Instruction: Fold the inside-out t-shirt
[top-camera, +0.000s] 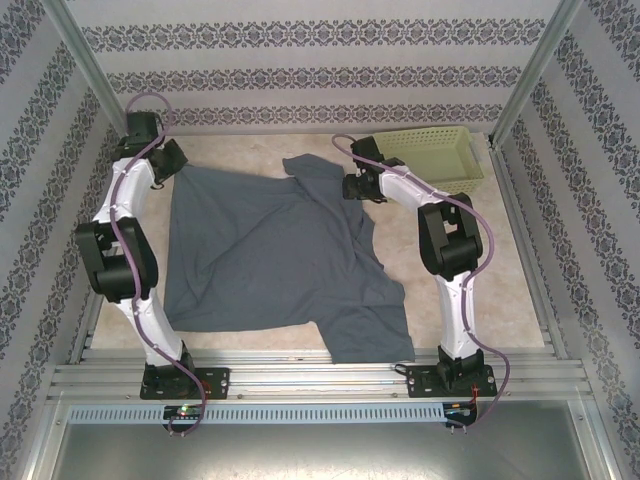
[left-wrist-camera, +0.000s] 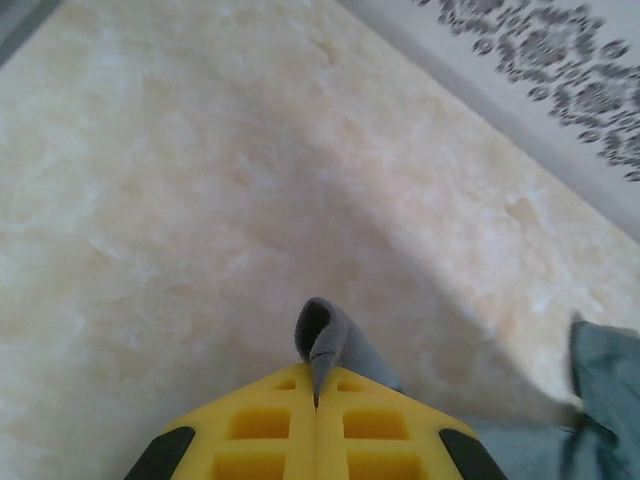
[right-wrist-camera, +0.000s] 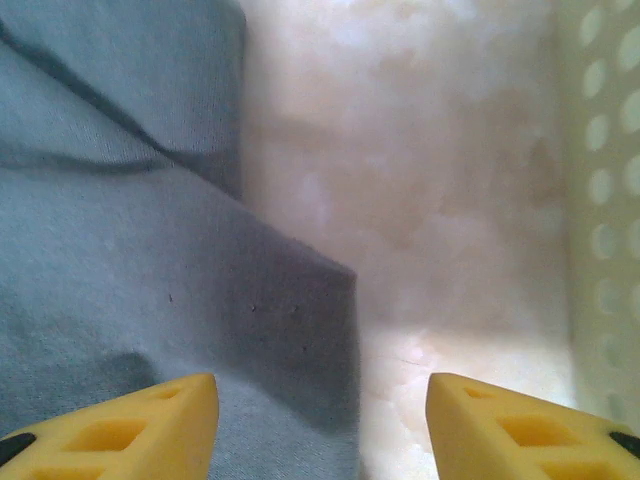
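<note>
Across the middle of the table (top-camera: 500, 300) we see the inside-out t-shirt (top-camera: 265, 255) spread nearly flat, with one part reaching toward five o'clock. At ten o'clock our left gripper (left-wrist-camera: 316, 398) is clenched on a small fold at the shirt's corner. At one o'clock our right gripper (right-wrist-camera: 320, 400) hangs with its jaws apart over the shirt's edge, holding nothing. The light green basket (top-camera: 440, 158) is near it.

The t-shirt (top-camera: 270, 250) is soft, matt cloth with a fine knit, the table (top-camera: 490, 290) a smooth, pale marbled surface (faintly sheened where light falls), the basket (top-camera: 445, 170) matt perforated plastic, the yellow fingers (right-wrist-camera: 130, 430) dull moulded plastic with recessed pockets, and the rails (top-camera: 320, 372) at the near edge bare brushed metal.
</note>
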